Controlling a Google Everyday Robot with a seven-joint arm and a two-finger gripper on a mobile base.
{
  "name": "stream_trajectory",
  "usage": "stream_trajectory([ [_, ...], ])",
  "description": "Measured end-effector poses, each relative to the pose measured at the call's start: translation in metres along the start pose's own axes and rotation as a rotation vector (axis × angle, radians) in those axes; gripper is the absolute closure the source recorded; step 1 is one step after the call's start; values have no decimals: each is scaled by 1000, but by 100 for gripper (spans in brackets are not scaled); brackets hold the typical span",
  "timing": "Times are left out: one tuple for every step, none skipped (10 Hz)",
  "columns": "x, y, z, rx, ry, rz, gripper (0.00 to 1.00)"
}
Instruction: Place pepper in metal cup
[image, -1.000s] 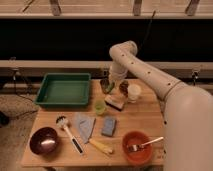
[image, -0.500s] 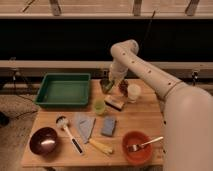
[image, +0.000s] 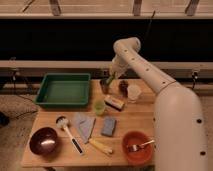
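Arm: white, reaches from 4 o'clock to table rear. Its gripper (image: 108, 79) has moved sideways since a second ago and now sits directly over the metal cup (image: 104, 86) at 12 o'clock, fingers pressed together on the pepper (image: 109, 78), which pokes up dark green at the cup mouth. Judgement: placement nearly done; release remains.

Table (image: 125, 122): wooden, bears all below.

Green tray (image: 63, 90): 10 o'clock, nothing visible inside.

Orange bowl (image: 136, 146): 5 o'clock, holds a fork-like utensil.

Dark red bowl (image: 43, 140): 8 o'clock, contents not discernible.

Grey cloth (image: 84, 124): centre.

Blue sponge (image: 108, 126): centre, just right of the cloth.

White-headed brush (image: 68, 132): 7 o'clock.

Yellow corn piece (image: 101, 146): 6 o'clock.

Block (image: 114, 102): beside the pale green cup (image: 99, 106), centre-rear.

White round container (image: 133, 92): 1 o'clock, interior unseen.
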Motion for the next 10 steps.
stream_trajectory([
  [0, -9, 6, 9, -4, -12, 100],
  [-4, -17, 12, 14, -11, -24, 100],
  [-8, -25, 16, 18, -19, -36, 99],
  [-13, -31, 19, 21, -27, -47, 96],
  [-18, -38, 23, 23, -40, -64, 85],
  [-22, -41, 26, 21, -49, -74, 75],
  [-24, -44, 29, 20, -59, -82, 66],
  [-28, -45, 33, 13, -71, -90, 55],
  [-31, -43, 36, 7, -80, -93, 46],
  [-33, -39, 39, -4, -90, -95, 36],
])
